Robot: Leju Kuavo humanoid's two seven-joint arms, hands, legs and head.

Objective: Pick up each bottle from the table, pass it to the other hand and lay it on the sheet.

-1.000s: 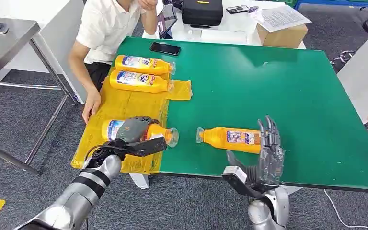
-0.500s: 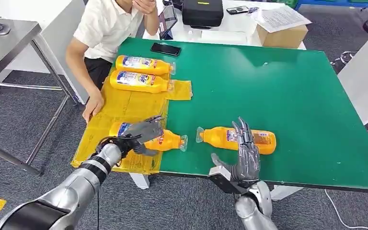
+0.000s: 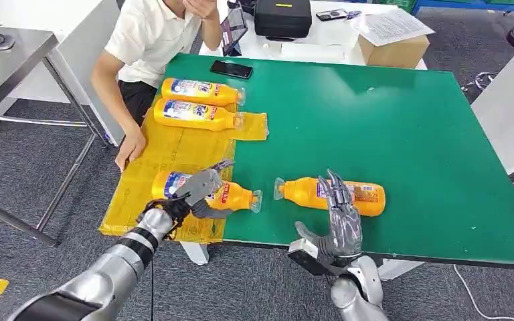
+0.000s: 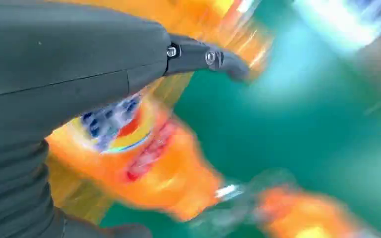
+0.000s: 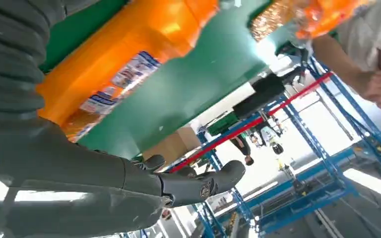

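The right hand (image 3: 340,217) has been drawn nearer, spread open above a bottle (image 3: 330,194) on the desk (image 3: 401,134). The open left hand (image 3: 201,188) is held above another. Four bottles are counted.

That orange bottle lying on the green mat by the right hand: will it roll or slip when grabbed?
The orange bottle lies on its side and looks round, so a nudge would probably roll it. Its glossy plastic may be slippery. The right hand hovers open over it.

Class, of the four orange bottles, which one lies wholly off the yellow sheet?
The bottle on bare green table before the right hand; the other three lie on the yellow sheet.
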